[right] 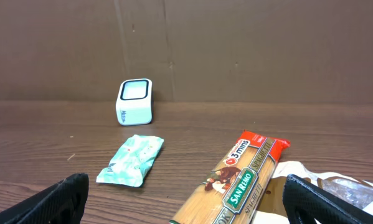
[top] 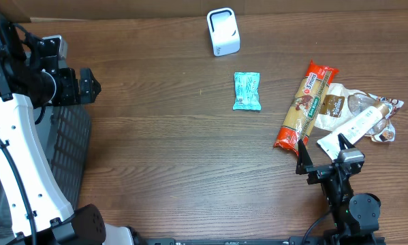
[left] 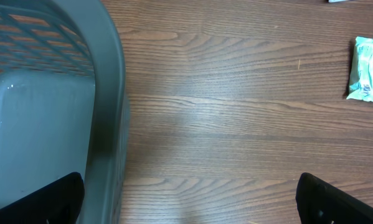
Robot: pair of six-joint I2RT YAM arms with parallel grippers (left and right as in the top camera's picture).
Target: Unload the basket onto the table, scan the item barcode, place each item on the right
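Plainly wide apart and empty, left fingers (left: 44, 200) and right fingers (right: 56, 199) alike

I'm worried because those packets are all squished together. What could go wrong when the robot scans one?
The spaghetti pack lies in a pile with a bag and a white tube, so the open right gripper beside them might grab two or knock one away. Also, no barcode shows on the spaghetti or the teal packet, so the wrong side might face the scanner.
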